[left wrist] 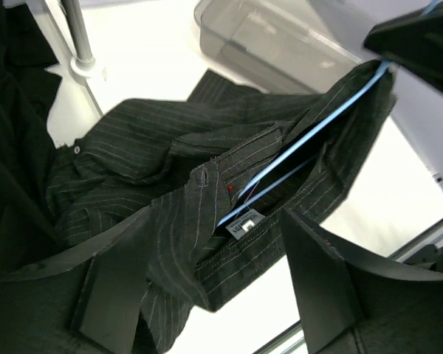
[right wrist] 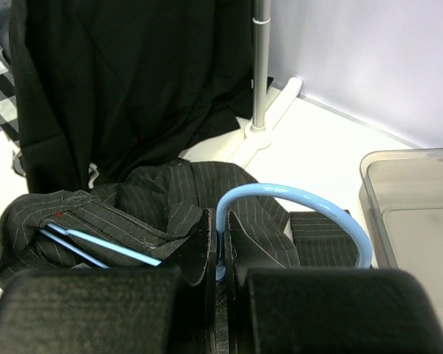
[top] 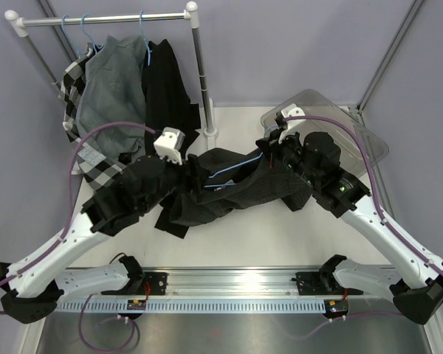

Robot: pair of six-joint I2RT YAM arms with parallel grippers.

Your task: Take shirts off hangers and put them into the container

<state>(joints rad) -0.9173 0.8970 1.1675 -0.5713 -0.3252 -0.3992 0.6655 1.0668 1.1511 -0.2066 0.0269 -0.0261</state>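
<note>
- Right gripper (right wrist: 221, 254): shut tight on the light-blue hanger (right wrist: 295, 198) just below its hook, with the hook curling up past the fingers.
- Left gripper (left wrist: 218, 236): fingers spread wide over the collar of the black pinstriped shirt (left wrist: 133, 147), clamping nothing; contact with the cloth unclear.
- That shirt: crumpled and held up above the white table (top: 280, 243) between both grippers, with the hanger wire threaded through the neck opening.
- Second black shirt (top: 166, 88): hanging from the rail (top: 107, 20) toward its right end.
- Container (top: 362, 140): clear grey tub at the far right corner, beside the right arm, just beyond the crumpled shirt.
- White label (left wrist: 245, 221): inside the collar, right beside the hanger wire.
</note>
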